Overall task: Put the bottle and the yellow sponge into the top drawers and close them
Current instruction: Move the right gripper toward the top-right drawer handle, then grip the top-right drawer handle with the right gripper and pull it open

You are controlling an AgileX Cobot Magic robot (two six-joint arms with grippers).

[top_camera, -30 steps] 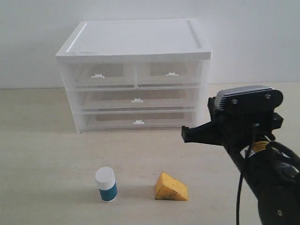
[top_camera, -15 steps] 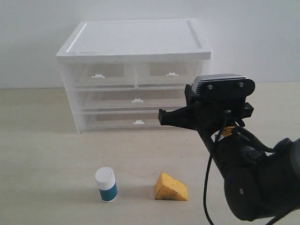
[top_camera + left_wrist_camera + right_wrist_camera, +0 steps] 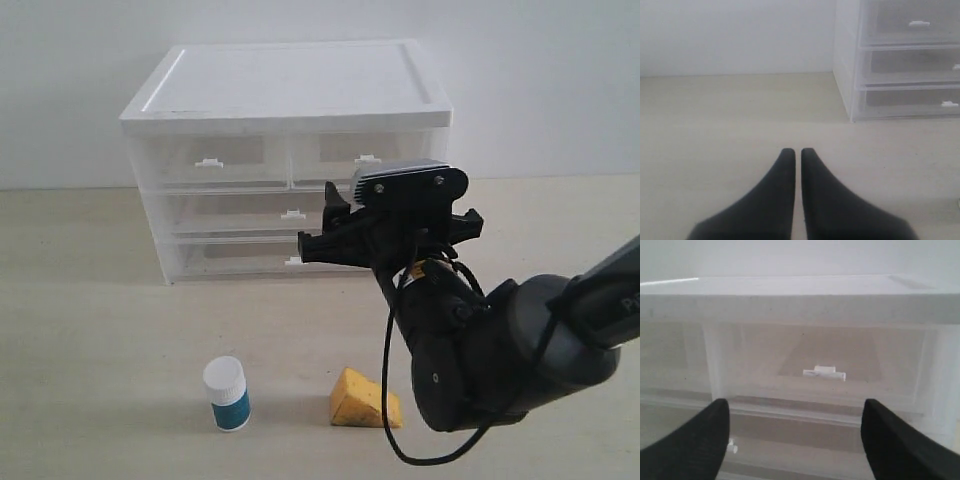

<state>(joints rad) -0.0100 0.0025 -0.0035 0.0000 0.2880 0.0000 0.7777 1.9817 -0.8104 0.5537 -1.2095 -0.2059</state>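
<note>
Clear plastic top drawers (image 3: 226,160), smooth white cabinet lid (image 3: 290,80), porous yellow sponge (image 3: 357,400), ribbed-capped bottle (image 3: 228,394), matt table (image 3: 90,335)

We count one white cabinet (image 3: 285,85). It has four drawers: two small top drawers (image 3: 225,160) side by side and two wide drawers (image 3: 230,212) under them. Each drawer has one white handle (image 3: 208,162), so that makes four (the lowest one peeks out beside the robot arm (image 3: 480,350)). On the one table (image 3: 100,330) we see one bottle (image 3: 227,394) and one yellow sponge (image 3: 355,400). We count two grippers, the left gripper (image 3: 797,150) and the right gripper (image 3: 795,410), each with two black fingers.
</note>
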